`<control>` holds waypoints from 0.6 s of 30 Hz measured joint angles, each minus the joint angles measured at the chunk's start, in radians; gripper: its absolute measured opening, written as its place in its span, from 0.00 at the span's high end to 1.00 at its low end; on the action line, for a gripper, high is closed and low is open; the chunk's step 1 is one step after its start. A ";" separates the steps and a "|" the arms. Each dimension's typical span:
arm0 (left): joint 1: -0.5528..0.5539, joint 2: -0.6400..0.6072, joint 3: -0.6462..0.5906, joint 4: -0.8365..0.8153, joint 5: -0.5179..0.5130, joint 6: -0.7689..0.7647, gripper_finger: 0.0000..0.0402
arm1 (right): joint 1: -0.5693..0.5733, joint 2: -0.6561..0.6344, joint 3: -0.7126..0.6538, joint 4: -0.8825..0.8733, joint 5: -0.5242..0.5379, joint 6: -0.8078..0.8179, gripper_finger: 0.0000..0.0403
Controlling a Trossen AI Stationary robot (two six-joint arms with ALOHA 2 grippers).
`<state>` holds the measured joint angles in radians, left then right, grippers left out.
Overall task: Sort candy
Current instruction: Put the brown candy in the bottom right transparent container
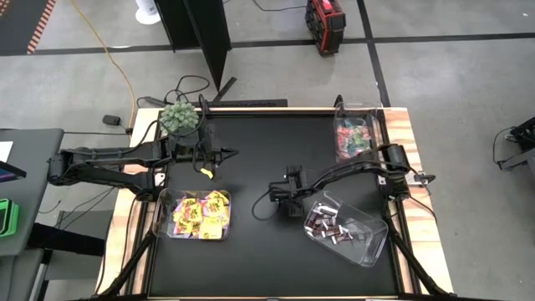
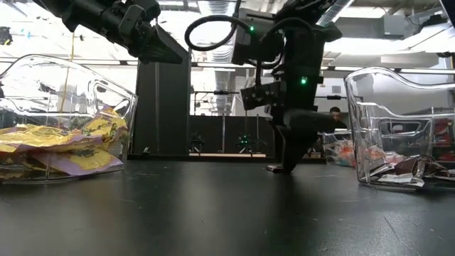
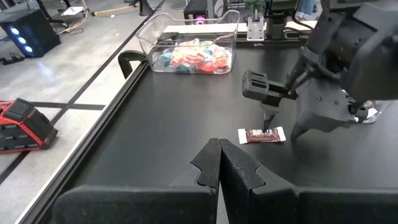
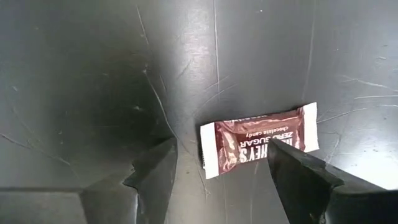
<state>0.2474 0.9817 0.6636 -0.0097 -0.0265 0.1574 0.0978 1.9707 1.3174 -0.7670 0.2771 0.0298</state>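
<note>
A dark brown mini bar (image 4: 258,144) lies flat on the black table (image 1: 251,142), left of the bin of brown bars (image 1: 347,230). My right gripper (image 4: 222,152) points down over it and is open, with one finger beyond one end of the bar. It also shows in the high view (image 1: 288,207) and in the left wrist view (image 3: 283,130), where the bar (image 3: 262,135) lies under the fingertips. My left gripper (image 3: 219,152) hangs shut and empty above the table's left part (image 1: 221,155). My right gripper comes at the bar from above, pointing steeply down, with the bar's length running from one finger to the other. One fingertip (image 4: 298,168) covers part of the bar's long edge. I cannot tell whether it touches. The other finger stands clear of the bar.
A clear bin of yellow packets (image 1: 199,215) stands near left, and a bin of teal-and-pink sweets (image 1: 355,138) far right. A fuzzy green plant (image 1: 178,117) is at the far left corner. Something small and yellow (image 1: 206,173) shows under the left arm.
</note>
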 joint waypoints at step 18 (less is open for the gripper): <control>0.000 0.000 0.000 0.000 0.000 -0.001 1.00 | -0.008 0.031 0.002 0.015 0.130 0.015 0.63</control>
<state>0.2478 0.9817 0.6636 -0.0097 -0.0261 0.1565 0.0898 2.0013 1.3191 -0.7517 0.4069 0.0448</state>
